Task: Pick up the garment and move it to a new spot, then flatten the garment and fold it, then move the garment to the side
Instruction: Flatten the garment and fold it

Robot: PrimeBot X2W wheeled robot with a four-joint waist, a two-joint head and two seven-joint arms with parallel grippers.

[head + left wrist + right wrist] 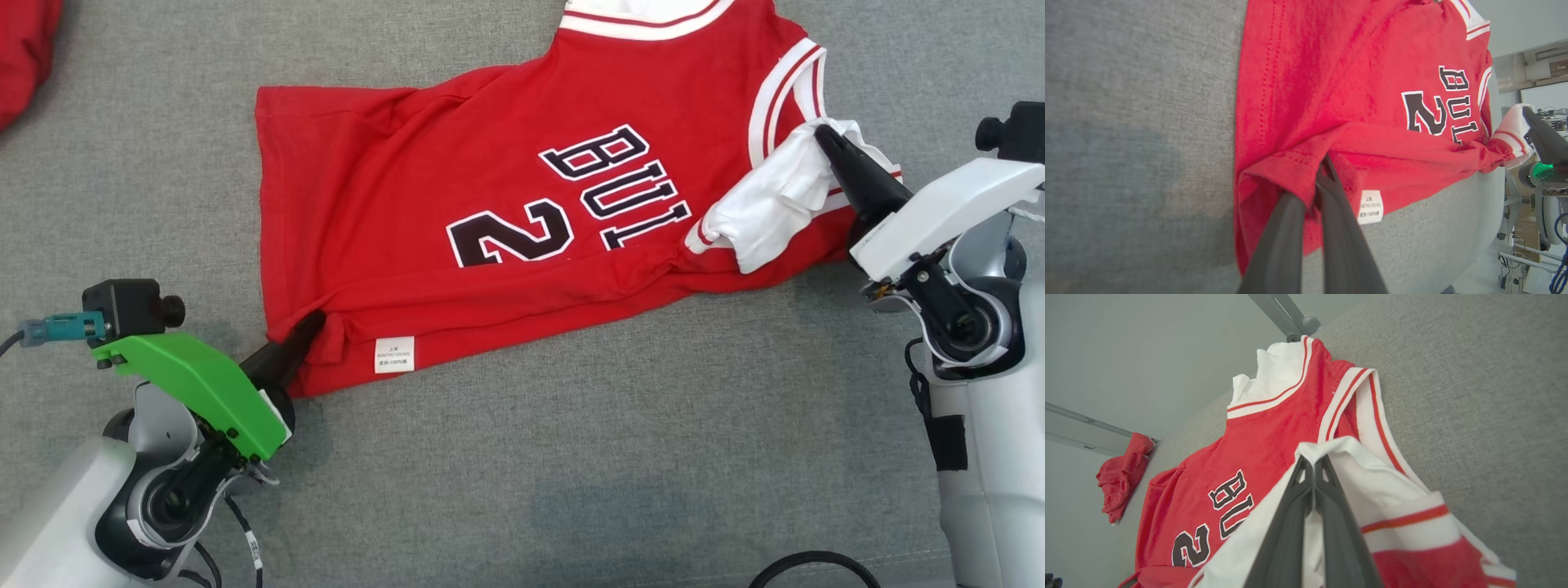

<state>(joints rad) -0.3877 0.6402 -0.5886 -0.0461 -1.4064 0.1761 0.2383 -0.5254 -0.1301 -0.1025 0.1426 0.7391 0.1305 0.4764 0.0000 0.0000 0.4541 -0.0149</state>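
Observation:
The garment (490, 196) is a red basketball jersey with white trim and dark lettering, spread on the grey surface (571, 474) with its near side folded over. My left gripper (309, 325) is shut on the jersey's bottom hem corner; in the left wrist view the gripper (1323, 160) pinches a fold of the red garment (1355, 81) just left of a white care label (1370, 207). My right gripper (823, 131) is shut on the white sleeve fabric at the jersey's right end. Through the right wrist camera the same gripper (1314, 460) clamps white cloth of the garment (1265, 445).
Another red cloth (24, 57) lies at the far left corner of the grey surface, also visible as a red bundle (1124, 473) in the right wrist view. Bare grey surface stretches in front of the jersey.

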